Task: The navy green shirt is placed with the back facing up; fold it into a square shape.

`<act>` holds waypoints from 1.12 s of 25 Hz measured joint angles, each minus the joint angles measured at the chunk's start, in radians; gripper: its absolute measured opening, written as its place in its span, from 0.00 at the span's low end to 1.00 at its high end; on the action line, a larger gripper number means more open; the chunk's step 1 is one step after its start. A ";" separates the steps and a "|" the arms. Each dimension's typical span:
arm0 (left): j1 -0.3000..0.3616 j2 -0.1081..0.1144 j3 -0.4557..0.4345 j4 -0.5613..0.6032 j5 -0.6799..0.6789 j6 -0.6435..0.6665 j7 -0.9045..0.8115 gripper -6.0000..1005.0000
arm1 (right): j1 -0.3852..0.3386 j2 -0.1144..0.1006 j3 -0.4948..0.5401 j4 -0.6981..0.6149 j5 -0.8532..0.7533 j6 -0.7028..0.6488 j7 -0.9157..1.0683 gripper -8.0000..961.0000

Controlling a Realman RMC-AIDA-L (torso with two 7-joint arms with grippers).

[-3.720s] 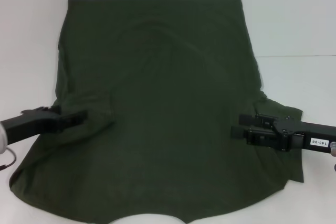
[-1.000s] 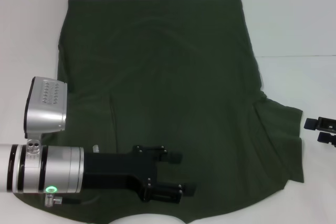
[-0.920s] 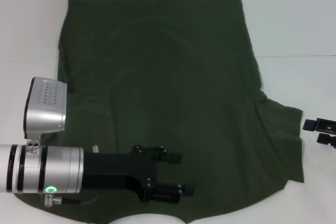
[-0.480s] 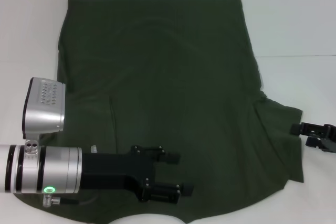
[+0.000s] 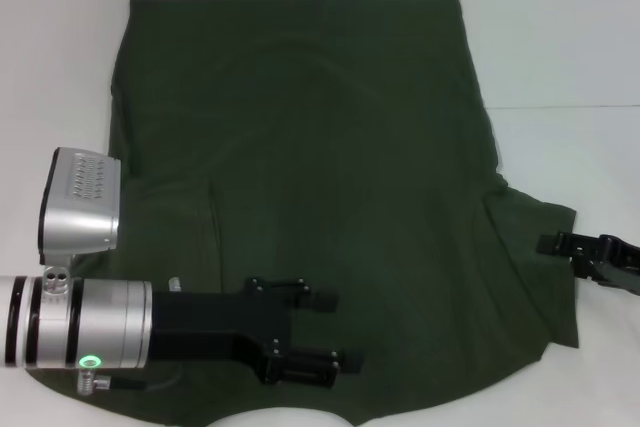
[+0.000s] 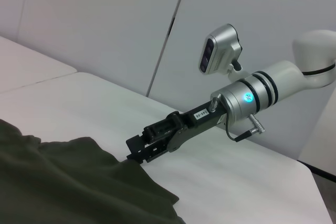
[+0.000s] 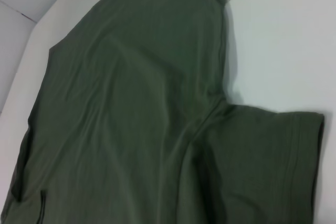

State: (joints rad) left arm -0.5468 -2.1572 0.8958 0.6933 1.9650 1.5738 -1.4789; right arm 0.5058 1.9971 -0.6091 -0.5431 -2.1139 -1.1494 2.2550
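The navy green shirt (image 5: 300,177) covers most of the worktop (image 5: 560,47), from near the far edge to the near one. Bare strips run along the left and right edges and the far corners. The left gripper (image 5: 325,332), jaws apart, hangs over the shirt's near part. The right gripper (image 5: 550,244) sits at the right sleeve's edge, blocking that strip.

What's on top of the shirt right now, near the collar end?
The left gripper is over the navy green shirt, near the collar end; contact unclear. Cloth under the arm is hidden. The right gripper sits at the sleeve edge.
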 joint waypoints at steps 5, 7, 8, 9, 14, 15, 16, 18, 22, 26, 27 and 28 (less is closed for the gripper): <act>0.001 0.002 0.000 0.000 0.000 0.000 -0.002 0.85 | 0.000 0.000 0.000 0.000 0.000 0.003 0.000 0.85; 0.001 0.002 0.000 0.000 0.000 0.000 -0.002 0.85 | 0.000 0.000 0.000 0.003 0.000 0.004 -0.001 0.85; 0.001 0.002 0.000 0.000 0.000 0.000 -0.002 0.85 | 0.001 0.000 0.000 0.006 0.000 0.004 -0.004 0.85; 0.001 0.002 0.000 0.000 0.000 0.000 -0.003 0.85 | 0.001 0.000 0.000 0.008 0.000 0.004 -0.006 0.85; -0.002 0.002 0.000 0.002 0.000 0.000 -0.003 0.84 | 0.001 -0.002 0.000 0.012 0.000 0.004 -0.009 0.84; -0.003 0.002 0.000 0.002 0.000 0.000 -0.003 0.84 | 0.000 -0.003 0.000 0.012 0.000 0.004 -0.009 0.84; -0.003 0.002 0.000 0.002 0.000 0.000 -0.003 0.84 | -0.001 -0.004 0.000 0.012 0.000 0.004 -0.009 0.84; -0.004 0.002 0.000 0.002 0.000 0.000 -0.003 0.84 | -0.002 -0.005 0.000 0.012 0.000 0.004 -0.009 0.84; -0.005 0.002 0.000 0.001 0.000 0.000 -0.004 0.84 | -0.003 -0.006 0.000 0.012 -0.006 0.002 -0.010 0.84; -0.005 0.002 0.000 0.001 0.000 0.000 -0.004 0.84 | 0.004 -0.003 0.000 0.012 -0.019 0.000 -0.011 0.84; -0.005 0.002 0.000 0.001 0.000 0.000 -0.004 0.84 | 0.005 -0.002 0.000 0.012 -0.020 -0.001 -0.011 0.84; -0.006 0.002 0.000 0.000 0.000 0.000 -0.004 0.84 | 0.006 -0.001 0.000 0.012 -0.020 -0.002 -0.011 0.84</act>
State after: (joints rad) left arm -0.5527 -2.1552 0.8958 0.6938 1.9650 1.5739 -1.4833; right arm 0.5116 1.9959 -0.6090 -0.5307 -2.1338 -1.1512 2.2437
